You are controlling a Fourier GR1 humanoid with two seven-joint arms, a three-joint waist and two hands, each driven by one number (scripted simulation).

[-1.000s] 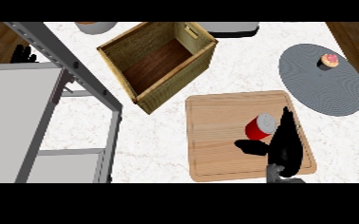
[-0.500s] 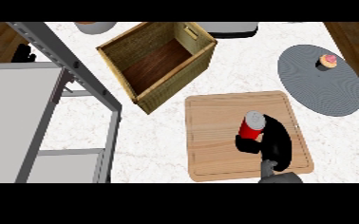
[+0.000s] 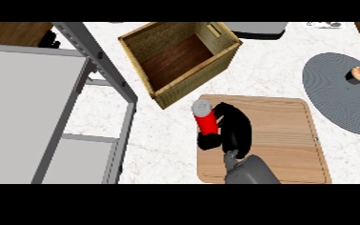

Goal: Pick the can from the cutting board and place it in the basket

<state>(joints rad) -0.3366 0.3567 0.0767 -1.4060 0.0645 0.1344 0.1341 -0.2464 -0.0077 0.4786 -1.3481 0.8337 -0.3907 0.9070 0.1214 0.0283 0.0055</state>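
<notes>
Filling the left side, a grey metal frame [image 3: 77,100] runs out past the left and near edges, hiding much of the white worktop [image 3: 162,138] beneath it. Further right, the open wooden basket [image 3: 181,59] stands far of the cutting board [image 3: 281,138], its near corner just beside the board's far left corner. The red can [image 3: 205,118] sits over the board's left edge, tilted, with the right hand [image 3: 232,131] curled round it; the fingers cover part of its right side. The grey forearm [image 3: 252,170] is cut off at the near edge. At the far right, a grey plate [image 3: 330,88] is partly out of view, with a small item on it that is hard to make out. The left hand's black fingers show at the far left, beyond the frame.
</notes>
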